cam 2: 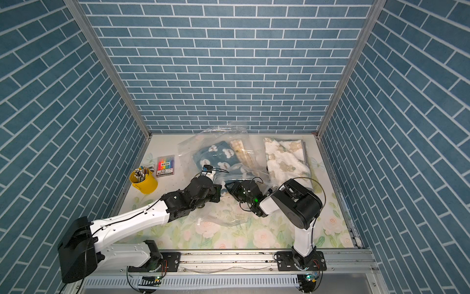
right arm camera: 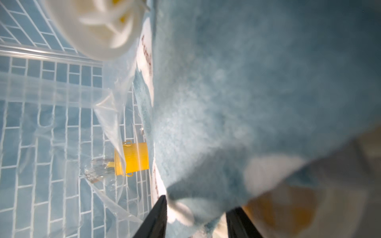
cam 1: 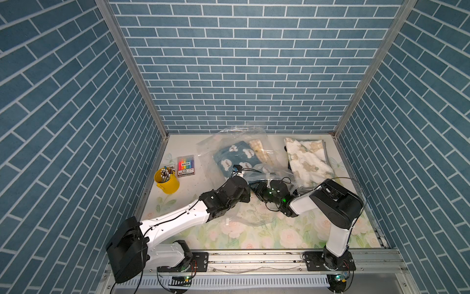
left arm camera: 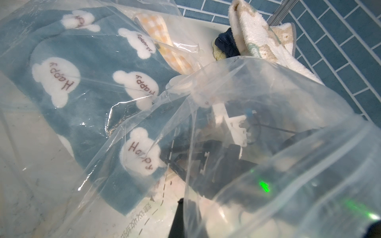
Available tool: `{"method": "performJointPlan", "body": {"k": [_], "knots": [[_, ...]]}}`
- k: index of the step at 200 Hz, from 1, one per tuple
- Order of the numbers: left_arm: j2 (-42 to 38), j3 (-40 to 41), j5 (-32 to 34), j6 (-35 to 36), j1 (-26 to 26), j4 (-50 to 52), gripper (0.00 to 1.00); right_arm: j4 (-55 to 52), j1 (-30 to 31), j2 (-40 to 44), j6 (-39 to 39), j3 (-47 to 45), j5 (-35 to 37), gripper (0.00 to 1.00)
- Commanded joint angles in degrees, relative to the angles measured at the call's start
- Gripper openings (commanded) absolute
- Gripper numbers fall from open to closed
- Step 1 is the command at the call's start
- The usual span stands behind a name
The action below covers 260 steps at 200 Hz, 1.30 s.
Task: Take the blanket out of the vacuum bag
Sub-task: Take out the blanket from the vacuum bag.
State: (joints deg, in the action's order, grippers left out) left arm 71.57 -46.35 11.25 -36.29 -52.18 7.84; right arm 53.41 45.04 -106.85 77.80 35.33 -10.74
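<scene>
Right gripper (right arm camera: 198, 203): jaws stood about half parted, a thick fold of the blue blanket (right arm camera: 247, 82) between the fingers; whether they pressed it could not be told. Left gripper (left arm camera: 179, 204): fully closed, judged to be pinching the film of the vacuum bag (cam 1: 211, 150) and tenting its mouth upward. The right gripper worked under that film. The blanket lay mostly inside the bag, at the far middle of the table, a checked cloth (cam 1: 259, 150) beside it; the white valve cap (right arm camera: 97, 26) hung close by. Recommendation: close on fleece only, never film, then draw low toward the mouth with the left holding the opening taut. A bear-print blanket (cam 1: 307, 157) lay outside, on the right arm's side
</scene>
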Motion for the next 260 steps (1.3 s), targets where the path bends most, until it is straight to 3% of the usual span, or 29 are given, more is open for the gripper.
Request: {"method": "performJointPlan", "body": {"k": [1, 36, 67, 86, 139, 167, 191, 223, 260], "knots": [[-1.61, 0.64, -0.12, 0.42, -0.46, -0.76, 0.0, 0.97, -0.49, -1.18, 0.99, 0.64, -0.38, 0.48], [-1.66, 0.11, -0.07, 0.56, -0.46, -0.16, 0.0, 1.32, -0.75, -3.1, 0.52, 3.48, -1.12, 0.44], [-2.22, 0.12, 0.54, 0.79, -0.46, 0.25, 0.0, 1.87, -0.66, -0.2, -1.07, 4.42, -1.74, 0.16], [-2.14, 0.12, 0.79, 0.87, -0.46, 0.25, 0.0, 1.85, -0.16, 3.07, -1.9, 4.53, -2.28, 0.06], [-1.76, -0.8, 1.25, 1.24, -0.46, -0.03, 0.0, -0.7, -0.11, 6.14, -2.39, 6.89, -4.62, 0.02], [-1.82, -1.64, 1.67, 1.42, -0.45, 0.35, 0.0, -0.6, -0.17, 4.49, -1.88, 6.43, -3.87, 0.11], [-1.81, -1.73, 1.82, 1.52, -0.46, 0.34, 0.0, 2.65, -0.12, 2.7, 0.58, 3.71, -2.29, 0.29], [-1.46, -2.13, 1.55, 1.57, -0.46, -0.1, 0.0, 9.7, -0.18, 0.12, 4.6, -0.05, -1.66, 0.44], [-1.26, -2.48, 1.42, 2.13, -0.46, -0.62, 0.0, 13.1, 0.03, 1.45, 5.96, -5.09, -0.24, 0.54]]}}
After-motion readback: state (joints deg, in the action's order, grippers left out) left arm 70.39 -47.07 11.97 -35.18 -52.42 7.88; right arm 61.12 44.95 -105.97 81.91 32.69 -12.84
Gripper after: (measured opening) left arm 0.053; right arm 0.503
